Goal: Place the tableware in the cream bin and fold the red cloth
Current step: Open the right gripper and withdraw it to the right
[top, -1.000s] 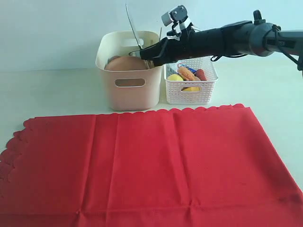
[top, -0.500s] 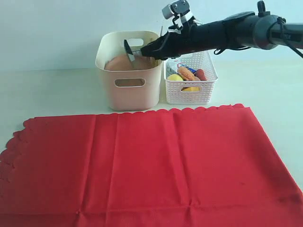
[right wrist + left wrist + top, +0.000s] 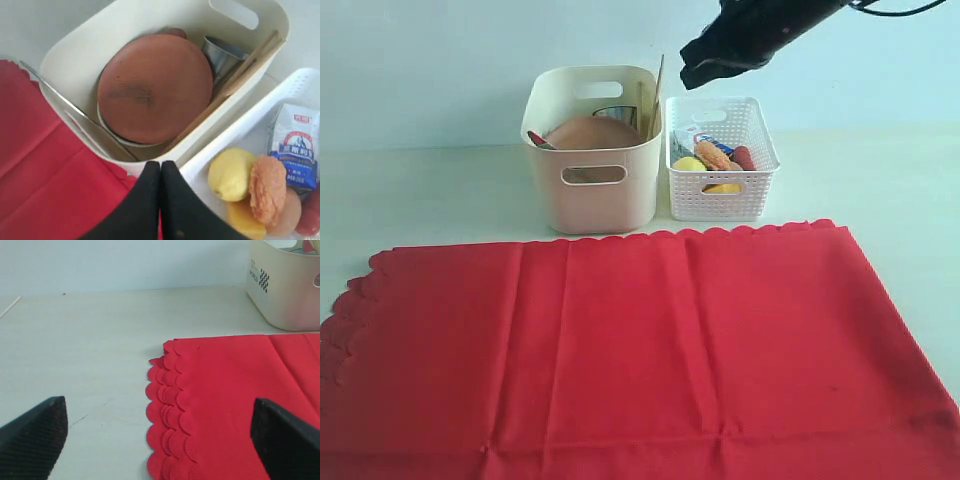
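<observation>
Now, tableware [image 3: 592,133] sits in the cream bin [image 3: 595,205] at upper centre, and the red cloth [image 3: 640,350] stretches left-to-right across the lower frame, its left edge nearest my wide-open, empty left fingers [image 3: 156,408]; my right fingers [image 3: 695,70], pinched empty, hover upper right.

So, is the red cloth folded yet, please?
Spread, not folded: the red cloth lies open across the table in front of the cream bin.
</observation>
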You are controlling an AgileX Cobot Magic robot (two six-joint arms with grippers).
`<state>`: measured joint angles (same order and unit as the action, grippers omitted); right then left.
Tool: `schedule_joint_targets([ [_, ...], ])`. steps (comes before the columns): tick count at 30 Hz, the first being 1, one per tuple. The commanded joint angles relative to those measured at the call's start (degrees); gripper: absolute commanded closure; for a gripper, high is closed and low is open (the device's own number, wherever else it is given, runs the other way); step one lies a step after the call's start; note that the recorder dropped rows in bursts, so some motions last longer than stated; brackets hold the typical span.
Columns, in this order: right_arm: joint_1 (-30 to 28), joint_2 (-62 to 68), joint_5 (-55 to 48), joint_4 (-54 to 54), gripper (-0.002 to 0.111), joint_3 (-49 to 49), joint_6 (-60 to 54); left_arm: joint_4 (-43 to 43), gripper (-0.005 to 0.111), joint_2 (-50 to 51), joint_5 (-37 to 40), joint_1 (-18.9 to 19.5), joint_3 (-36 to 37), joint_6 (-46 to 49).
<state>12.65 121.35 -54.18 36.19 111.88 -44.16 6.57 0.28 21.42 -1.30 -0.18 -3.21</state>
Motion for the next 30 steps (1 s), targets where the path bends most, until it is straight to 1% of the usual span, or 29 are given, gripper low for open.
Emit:
schedule_joint_targets([
  [1, -0.45, -4.86, -4.57, -3.89, 0.108, -1.17, 6.35, 0.11, 0.013, -0.28, -0.2, 0.16, 0.18, 0.04],
  [2, -0.45, -5.88, -4.05, -4.22, 0.108, -2.41, 6.65, 0.11, 0.013, -0.28, -0.2, 0.16, 0.18, 0.04],
  [6, -0.96, -18.02, 6.68, -7.58, 0.108, -19.28, 6.96, 0.11, 0.013, -0.28, -0.2, 0.16, 0.18, 0.04],
  [8, -1.29, -22.71, 9.21, -11.52, 0.108, -25.66, 7.56, 0.11, 0.013, -0.28, -0.2, 0.16, 0.18, 0.04],
  [12, -1.44, -31.3, 12.56, -19.32, 0.108, -36.56, 15.13, 0.11, 0.013, -0.28, -0.2, 0.16, 0.18, 0.04],
  [23, -1.44, -50.76, 13.59, -28.42, 0.108, -52.98, 25.58, 0.11, 0.013, -0.28, -0.19, -0.18, 0.18, 0.04],
  [26, -1.44, -56.76, 13.83, -30.91, 0.108, -57.57, 28.44, 0.11, 0.013, -0.28, -0.19, -1.25, 0.18, 0.04],
  [30, -1.44, -65.28, 14.51, -33.76, 0.108, -63.38, 31.62, 0.11, 0.013, -0.28, -0.19, -4.24, 0.18, 0.04],
])
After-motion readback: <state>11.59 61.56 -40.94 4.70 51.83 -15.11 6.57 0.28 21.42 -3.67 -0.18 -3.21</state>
